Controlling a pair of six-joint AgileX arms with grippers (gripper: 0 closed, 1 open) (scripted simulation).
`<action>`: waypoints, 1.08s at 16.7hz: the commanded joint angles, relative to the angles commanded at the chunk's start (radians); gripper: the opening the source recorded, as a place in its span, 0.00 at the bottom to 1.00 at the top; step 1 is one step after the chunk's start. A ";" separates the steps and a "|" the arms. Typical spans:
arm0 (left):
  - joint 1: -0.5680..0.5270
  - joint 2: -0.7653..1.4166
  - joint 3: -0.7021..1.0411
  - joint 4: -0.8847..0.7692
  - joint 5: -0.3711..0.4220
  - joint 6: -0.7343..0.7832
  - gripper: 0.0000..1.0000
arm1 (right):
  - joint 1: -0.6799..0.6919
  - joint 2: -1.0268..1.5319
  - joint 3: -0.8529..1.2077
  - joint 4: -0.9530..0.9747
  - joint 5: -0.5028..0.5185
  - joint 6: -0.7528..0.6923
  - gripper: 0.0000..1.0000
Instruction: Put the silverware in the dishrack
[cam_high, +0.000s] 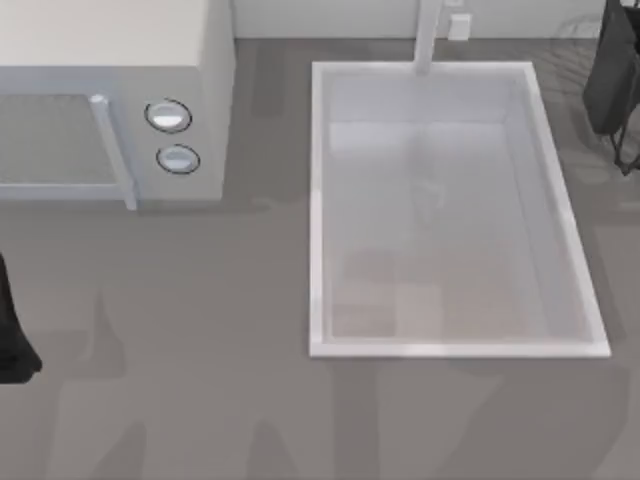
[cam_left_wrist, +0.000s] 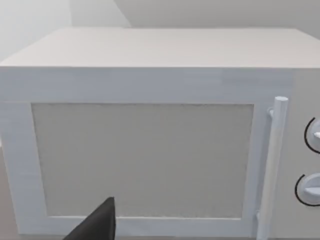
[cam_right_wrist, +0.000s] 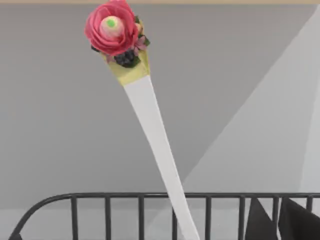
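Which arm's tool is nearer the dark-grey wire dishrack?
Right. Its tool sits at the top view's upper right, over the dark-grey wire dishrack; the left tool is parked at the far left edge.

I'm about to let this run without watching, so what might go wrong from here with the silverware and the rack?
1. In the right wrist view the silverware leans tilted across the dishrack top wire, its heavy rose head high; it may tip out.
2. Its lower end runs out of the picture, so whether it is seated is unclear.
3. The right gripper is at the table's far right corner by the rack; pulling away could brush the slim handle.
The left gripper sits parked at the left edge.
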 joint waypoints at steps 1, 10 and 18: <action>0.000 0.000 0.000 0.000 0.000 0.000 1.00 | 0.000 0.000 0.000 0.000 0.000 0.000 0.00; 0.000 0.000 0.000 0.000 0.000 0.000 1.00 | 0.000 0.000 0.000 0.000 0.000 0.000 0.53; 0.000 0.000 0.000 0.000 0.000 0.000 1.00 | 0.000 0.000 0.000 0.000 0.000 0.000 1.00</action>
